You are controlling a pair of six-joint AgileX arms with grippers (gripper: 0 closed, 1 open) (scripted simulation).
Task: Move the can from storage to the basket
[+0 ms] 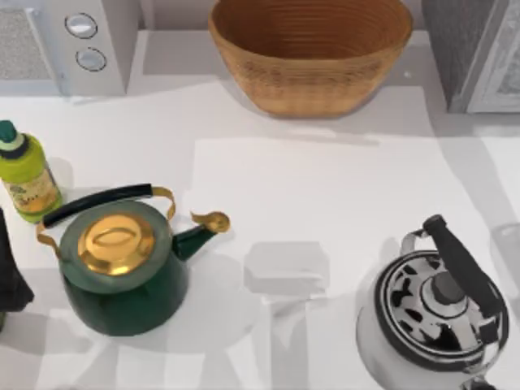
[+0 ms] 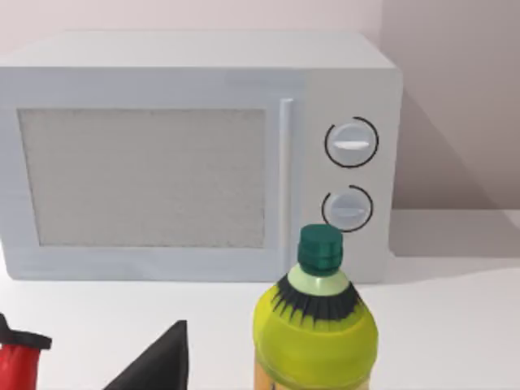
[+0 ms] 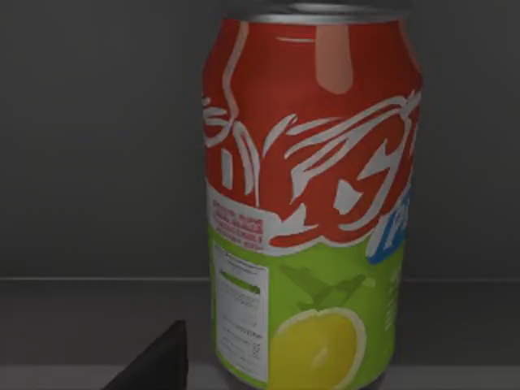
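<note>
— Inside a dim grey compartment, in the right wrist view: the can (image 3: 313,195) stands upright on the compartment floor, red top with white script, lime-green bottom with a lemon slice printed on it.

— Is the right arm's gripper on it?

— I cannot tell; just one dark fingertip (image 3: 158,361) shows in that view, beside the can and apart from it, so the state of its fingers is unclear.

— And the basket?

— From above, the basket (image 1: 311,77) sits at the table's far edge, centred. A grey cabinet (image 1: 475,53) stands to its right, a white microwave (image 1: 81,41) to its left.

— The left arm?

— A dark piece of it lies at the table's left edge (image 1: 12,276). Its wrist view faces the microwave, door shut, with the yellow-green bottle (image 2: 315,341) in front. I cannot tell its finger state either.

— Anything else?

— A green kettle (image 1: 122,268) at left, a silver kettle (image 1: 435,317) at right.
</note>
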